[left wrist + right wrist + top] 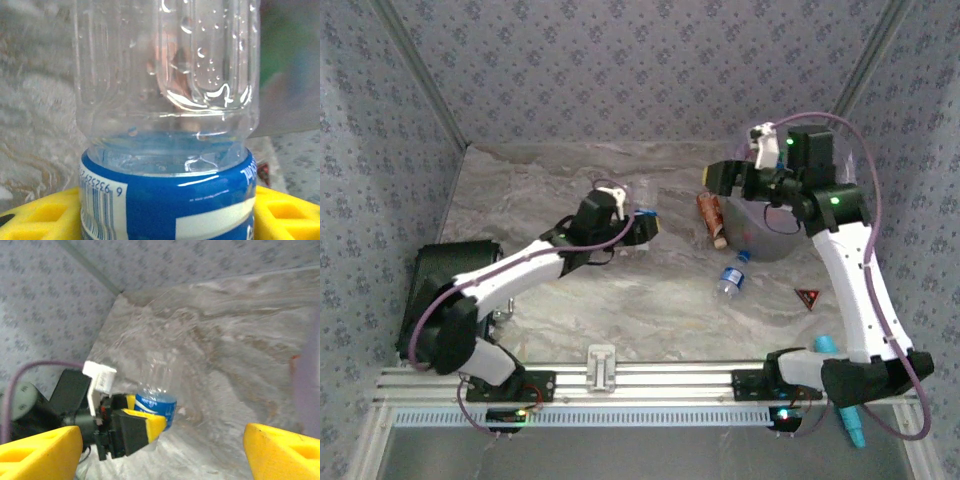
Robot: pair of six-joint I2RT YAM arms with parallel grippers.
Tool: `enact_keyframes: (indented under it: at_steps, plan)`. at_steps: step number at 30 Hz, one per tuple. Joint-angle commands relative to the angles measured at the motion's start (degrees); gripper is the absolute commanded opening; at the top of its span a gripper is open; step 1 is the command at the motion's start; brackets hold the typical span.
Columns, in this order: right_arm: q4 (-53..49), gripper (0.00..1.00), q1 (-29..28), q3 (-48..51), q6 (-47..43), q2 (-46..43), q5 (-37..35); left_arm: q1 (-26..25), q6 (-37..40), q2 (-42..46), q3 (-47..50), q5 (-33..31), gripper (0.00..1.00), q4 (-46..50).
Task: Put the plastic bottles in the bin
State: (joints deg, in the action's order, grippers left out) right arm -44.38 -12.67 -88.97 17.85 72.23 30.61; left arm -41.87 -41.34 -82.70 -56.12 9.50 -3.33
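Note:
A clear plastic bottle (642,203) with a blue label is held off the table, left of centre, and my left gripper (640,226) is shut on it. In the left wrist view the bottle (167,95) stands upright between the yellow fingers (40,215), which press on its label. My right gripper (720,177) hangs open at the back right, beside the translucent bin (770,242). Its yellow fingertips (40,450) stand wide apart with nothing between them. An orange-brown bottle (710,216) lies left of the bin. A blue-labelled bottle (730,281) lies in front of it.
A black box (445,270) sits at the table's left edge. A small red triangle (808,297) lies at the front right, and a teal tool (842,405) sticks out by the right arm's base. Patterned walls close in the back and both sides.

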Motion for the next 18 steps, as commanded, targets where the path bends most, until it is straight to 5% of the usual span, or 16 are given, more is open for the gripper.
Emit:
enact_keyframes:
  at_steps: [1,10,18]
  plan:
    - [3.41,0.85,-4.87,-1.01,1.5,2.77,-0.93,0.89,5.67,5.68,5.63,5.3,0.37,-12.7]
    - [13.88,0.88,-14.62,0.97,5.94,11.13,5.78,2.41,6.07,9.95,8.39,12.28,0.35,-20.71]
    - [17.96,0.86,-16.07,2.57,6.51,14.64,6.03,2.41,4.34,9.42,7.3,15.56,0.35,-23.8]
